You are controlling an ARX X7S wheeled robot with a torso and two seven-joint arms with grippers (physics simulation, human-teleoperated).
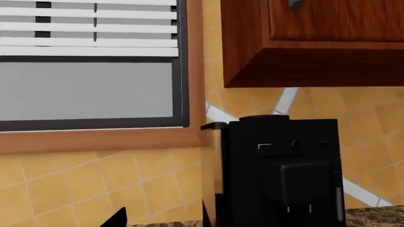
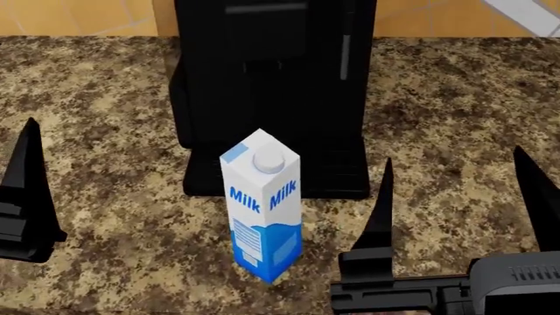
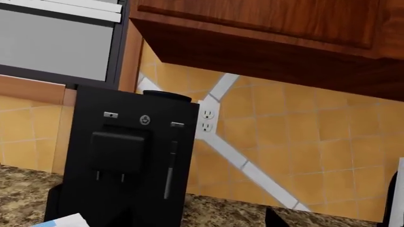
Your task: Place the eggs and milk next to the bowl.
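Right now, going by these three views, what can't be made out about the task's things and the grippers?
- Eggs and bowl: in no view; outside every frame.
- Milk: only a corner shows in the right wrist view, cut by the edge.
- Left gripper: head view's edge leaves one finger, so its opening is unclear.
- Counter behind the black appliance: hidden.

Milk carton [image 2: 262,213], white with blue band, upright, cap on

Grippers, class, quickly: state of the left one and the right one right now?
Left gripper: cannot be told; only one finger shows, holding nothing visible.
Right gripper: open, empty, beside the milk.
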